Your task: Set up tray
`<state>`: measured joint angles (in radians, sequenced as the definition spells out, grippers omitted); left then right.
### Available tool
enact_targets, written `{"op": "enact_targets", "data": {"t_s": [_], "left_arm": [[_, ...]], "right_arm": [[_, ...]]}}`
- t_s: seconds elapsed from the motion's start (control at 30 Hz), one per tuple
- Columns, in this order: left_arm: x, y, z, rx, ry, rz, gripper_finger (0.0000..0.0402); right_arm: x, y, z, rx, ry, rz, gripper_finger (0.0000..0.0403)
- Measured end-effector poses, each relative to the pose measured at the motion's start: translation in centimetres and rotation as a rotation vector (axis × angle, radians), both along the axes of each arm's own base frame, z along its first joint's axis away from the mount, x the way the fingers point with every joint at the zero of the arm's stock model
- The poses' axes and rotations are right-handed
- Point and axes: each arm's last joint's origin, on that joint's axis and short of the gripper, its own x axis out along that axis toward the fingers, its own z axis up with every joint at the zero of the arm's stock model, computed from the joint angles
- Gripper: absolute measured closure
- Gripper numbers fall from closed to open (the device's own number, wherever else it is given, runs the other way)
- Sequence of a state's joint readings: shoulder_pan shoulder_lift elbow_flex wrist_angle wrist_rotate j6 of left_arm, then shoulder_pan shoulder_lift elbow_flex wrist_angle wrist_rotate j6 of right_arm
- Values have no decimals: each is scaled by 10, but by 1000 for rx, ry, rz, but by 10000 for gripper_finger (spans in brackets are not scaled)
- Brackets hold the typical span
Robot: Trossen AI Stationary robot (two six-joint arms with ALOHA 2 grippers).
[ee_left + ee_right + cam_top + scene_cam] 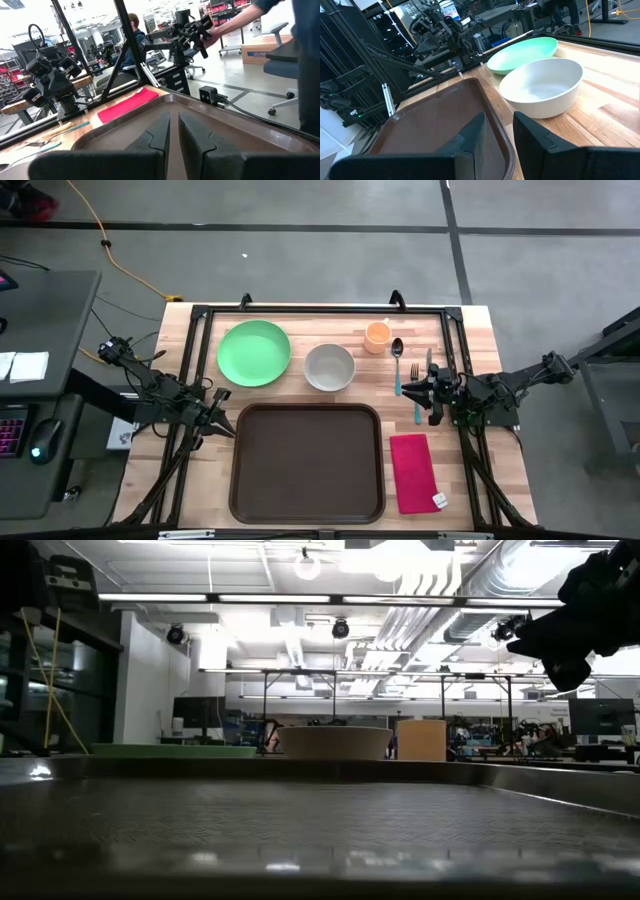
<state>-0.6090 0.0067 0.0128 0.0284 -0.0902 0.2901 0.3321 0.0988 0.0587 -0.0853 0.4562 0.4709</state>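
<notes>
On the pale wooden tabletop (300,320), the tray (307,463) is lying at six o'clock (workshop room stretching behind). Both grippers are hovering slightly parted, holding nothing; a carton is showing "ULIN".

We see a green plate (254,353), a white bowl (329,367) and an orange cup (377,337) in a row. A spoon (397,348) and fork (413,370) lie close by. A red napkin (413,471) lies flat.

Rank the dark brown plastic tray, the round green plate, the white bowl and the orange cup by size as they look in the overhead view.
Largest to smallest:
1. Dark brown rectangular plastic tray
2. Round green plate
3. White bowl
4. Orange cup
All sit flat on one table, so nearness hardly skews this order.
</notes>
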Motion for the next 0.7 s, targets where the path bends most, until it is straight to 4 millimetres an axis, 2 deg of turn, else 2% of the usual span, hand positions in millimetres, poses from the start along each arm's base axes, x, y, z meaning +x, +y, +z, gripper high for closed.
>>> {"op": "enact_targets", "data": {"t_s": [0.37,0.7], "left_arm": [[1,1,0,-47,25,41,330],[1,1,0,-48,25,44,330]], "right_arm": [[0,-1,1,3,-19,-28,324],[0,-2,16,21,-162,-72,324]]}}
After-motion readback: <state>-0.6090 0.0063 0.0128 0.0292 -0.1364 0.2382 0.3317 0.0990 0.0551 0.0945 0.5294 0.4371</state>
